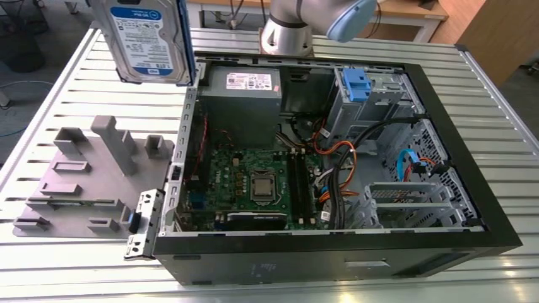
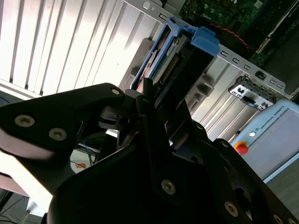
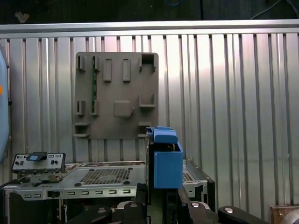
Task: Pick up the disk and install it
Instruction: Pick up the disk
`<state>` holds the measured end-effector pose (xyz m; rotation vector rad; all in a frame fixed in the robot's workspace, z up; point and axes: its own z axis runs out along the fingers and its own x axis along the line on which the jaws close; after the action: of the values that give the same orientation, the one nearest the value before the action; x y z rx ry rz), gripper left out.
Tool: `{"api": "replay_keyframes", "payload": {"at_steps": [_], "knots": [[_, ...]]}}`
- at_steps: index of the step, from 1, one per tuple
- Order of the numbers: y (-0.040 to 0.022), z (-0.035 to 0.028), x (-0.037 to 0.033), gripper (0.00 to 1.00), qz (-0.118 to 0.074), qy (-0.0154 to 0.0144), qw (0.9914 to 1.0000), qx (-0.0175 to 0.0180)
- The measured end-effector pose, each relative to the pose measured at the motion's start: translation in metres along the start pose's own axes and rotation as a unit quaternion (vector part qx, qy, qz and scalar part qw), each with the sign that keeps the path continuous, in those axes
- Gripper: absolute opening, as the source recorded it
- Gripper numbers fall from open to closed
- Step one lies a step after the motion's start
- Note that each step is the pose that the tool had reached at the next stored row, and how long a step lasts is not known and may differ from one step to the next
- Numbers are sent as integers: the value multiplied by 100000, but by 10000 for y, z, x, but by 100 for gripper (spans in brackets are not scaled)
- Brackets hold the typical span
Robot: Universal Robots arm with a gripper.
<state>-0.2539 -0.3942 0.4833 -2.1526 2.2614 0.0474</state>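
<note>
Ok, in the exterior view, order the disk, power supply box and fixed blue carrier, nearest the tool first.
1. disk, gripped by the tool, exterior view's upper left.
2. power supply box, in the case beside the disk.
3. blue carrier, drive bay, farther toward exterior view's right.

A ribbed silver aluminium table [image 1: 76, 95] of long parallel slats spreads across the exterior view. 2 pieces of wooden furniture stand past the table: beyond its far edge a pale wooden desk on a white frame [image 1: 413, 12], and off its far corner at the exterior view's right a tall brown wooden cabinet panel [image 1: 497, 35]. Smooth grey floor [image 1: 50, 28] lies off the table's edge at the exterior view's left. In the second wrist view a bright white patch of glare [image 2: 70, 37] washes over the table's slats.
</note>
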Motion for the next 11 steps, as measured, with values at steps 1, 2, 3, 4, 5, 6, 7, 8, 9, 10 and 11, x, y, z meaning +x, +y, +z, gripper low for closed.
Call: {"api": "replay_keyframes", "payload": {"at_steps": [1,2,3,4,5,6,7,8,9,10,11], "knots": [[-18,1,-1,35,-1,0,100000,-2],[-37,2,-2,35,0,2,100000,-3],[-58,4,-3,35,-1,3,100000,-4],[-79,5,-3,35,-5,3,100000,-3],[-102,7,-5,35,-5,3,100000,-3],[-126,8,-6,35,-2,3,100000,-1],[-150,10,-7,35,-1,-1,100000,2],[-174,11,-8,35,-2,2,100000,0],[-200,12,-10,35,2,2,100000,-2],[-226,14,-11,35,1,1,100000,1],[-255,15,-12,35,-3,0,100000,0]]}}
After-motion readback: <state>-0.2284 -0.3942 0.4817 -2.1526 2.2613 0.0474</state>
